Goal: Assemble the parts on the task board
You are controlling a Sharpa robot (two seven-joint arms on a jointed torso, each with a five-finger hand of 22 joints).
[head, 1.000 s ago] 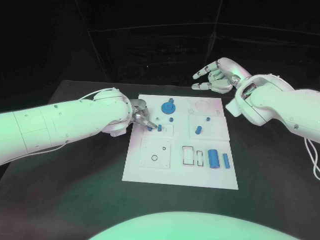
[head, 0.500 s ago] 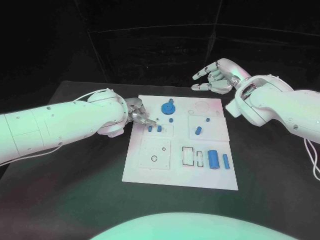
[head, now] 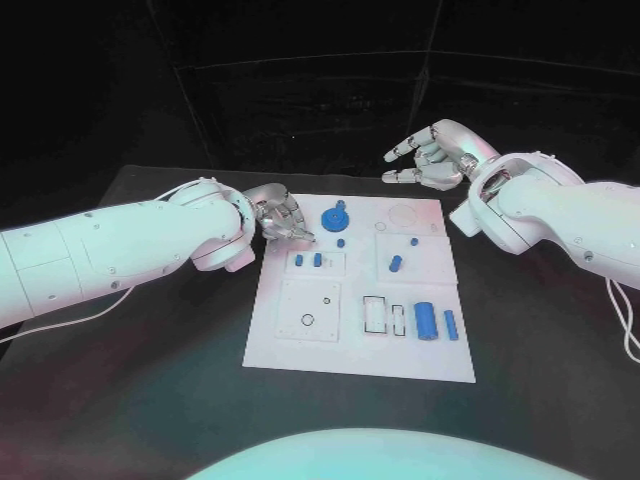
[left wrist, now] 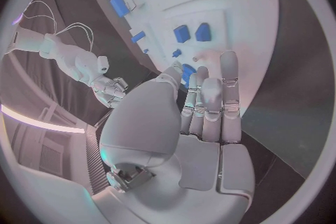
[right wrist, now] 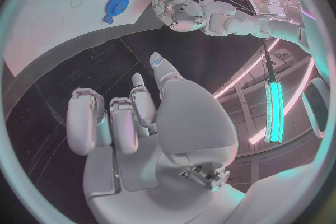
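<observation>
Above the task board (head: 361, 345), left hand (head: 280, 218) now higher

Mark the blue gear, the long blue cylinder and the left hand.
blue gear (head: 335, 216): head view, centre of the disc at the board's far edge.
long blue cylinder (head: 425, 319): head view, middle of its body, near the board's front right.
left hand (head: 280, 219): head view, on the fingers, at the board's far left edge.

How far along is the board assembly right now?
Two small blue pegs stand in their square near the left hand, which holds nothing. The gear sits at the far end. The right hand is off the task board. Blue cylinders beside empty slots look unplaced.
</observation>
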